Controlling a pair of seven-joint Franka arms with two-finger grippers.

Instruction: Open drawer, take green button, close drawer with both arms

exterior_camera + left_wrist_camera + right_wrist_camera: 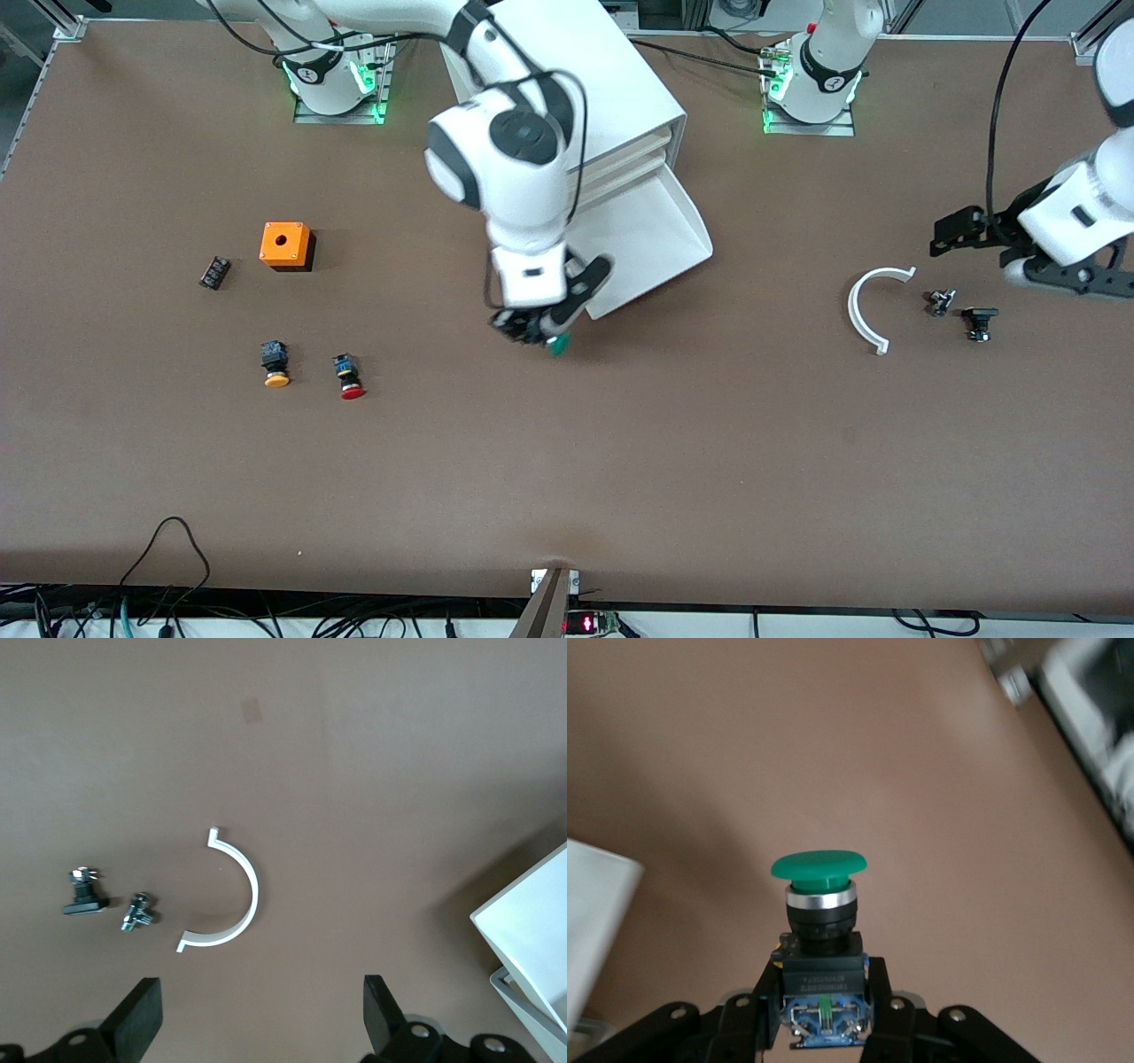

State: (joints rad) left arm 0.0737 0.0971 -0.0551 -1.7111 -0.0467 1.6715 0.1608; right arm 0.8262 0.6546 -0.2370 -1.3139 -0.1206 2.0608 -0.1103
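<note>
With the button pinched only by its base in my right end effector, it might have twisted loose over the table; the drawer, at 1 o'clock, stood open. Left end effector was moving, wide open.

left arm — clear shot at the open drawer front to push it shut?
Probably yes. The left gripper hangs open over the table by the white curved clip, and bare table lies between it and the drawer. The right gripper, holding the button, is off the drawer's other corner.
</note>
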